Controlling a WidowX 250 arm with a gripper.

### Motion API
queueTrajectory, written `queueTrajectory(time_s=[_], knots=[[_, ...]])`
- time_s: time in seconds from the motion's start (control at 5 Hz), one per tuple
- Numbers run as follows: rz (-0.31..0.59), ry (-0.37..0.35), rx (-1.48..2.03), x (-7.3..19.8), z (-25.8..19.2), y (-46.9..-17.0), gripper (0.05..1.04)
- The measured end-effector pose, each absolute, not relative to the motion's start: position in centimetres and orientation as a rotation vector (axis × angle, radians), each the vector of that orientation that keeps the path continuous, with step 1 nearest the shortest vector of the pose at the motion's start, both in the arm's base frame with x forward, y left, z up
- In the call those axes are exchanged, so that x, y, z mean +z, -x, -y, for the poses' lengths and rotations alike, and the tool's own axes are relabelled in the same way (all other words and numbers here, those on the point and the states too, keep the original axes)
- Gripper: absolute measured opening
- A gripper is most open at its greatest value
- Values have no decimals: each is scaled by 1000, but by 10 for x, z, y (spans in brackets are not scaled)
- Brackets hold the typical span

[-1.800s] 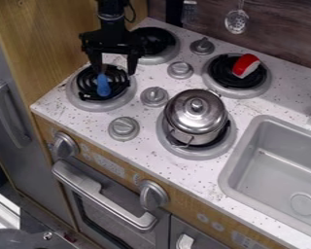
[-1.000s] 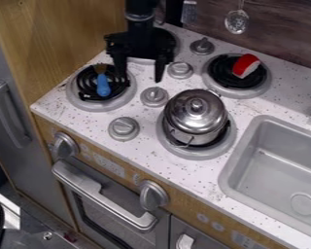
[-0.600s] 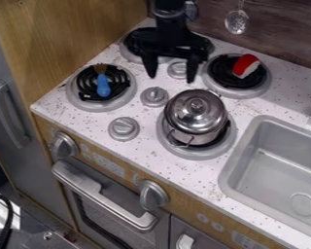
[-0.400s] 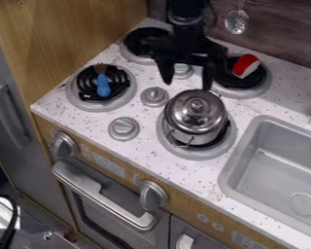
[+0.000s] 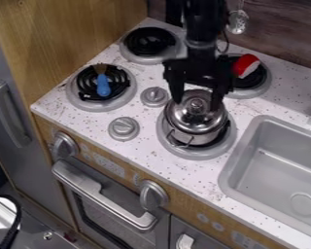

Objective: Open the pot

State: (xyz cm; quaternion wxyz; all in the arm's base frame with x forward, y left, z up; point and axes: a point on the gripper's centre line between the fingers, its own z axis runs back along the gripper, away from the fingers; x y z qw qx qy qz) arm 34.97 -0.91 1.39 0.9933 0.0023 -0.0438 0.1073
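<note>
The matte black two-finger gripper [image 5: 196,105] hangs over the near right burner [image 5: 197,155], its arm coming in from the far edge of the scene; it is released, its two fingers spread well apart and pointing down, one to the left and one to the right of the small round metal lid knob [image 5: 197,103]; whether either finger touches the lid cannot be told

The shiny silver round metal pot [image 5: 196,139] stands upright on the near right burner, its domed silver metal lid [image 5: 196,117] on; a thin metal wire handle [image 5: 179,144] hangs at its near left side

On the near left burner [image 5: 103,107] lies a small brush-like tool with a smooth blue handle [image 5: 103,87], its brown head toward the far side; on the far right burner [image 5: 247,95] rests a red and white rounded toy piece [image 5: 247,65], to the far right of the pot; the far left burner [image 5: 146,60] has a black coil and a grey ring; two round grey knobs [image 5: 124,128] sit between the left burners and the pot, on the speckled white countertop [image 5: 87,125]; a grey rectangular sink [image 5: 249,141] is set in at the right; a perforated metal spoon [image 5: 237,22] hangs on the dark wood-look wall at the far side
</note>
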Motion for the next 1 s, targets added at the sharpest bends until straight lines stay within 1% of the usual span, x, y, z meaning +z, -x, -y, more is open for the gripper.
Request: queueTrajectory(time_s=[0.2, 0.4, 0.6, 0.8, 1.0], knots=[[65, -24, 214, 2, 11, -351, 1000], [53, -32, 226, -3, 11, -356, 969], [68, -39, 227, -2, 9, -360, 700], [70, -50, 222, -1, 7, -360, 405], [68, -56, 232, 0, 1, -360, 266]])
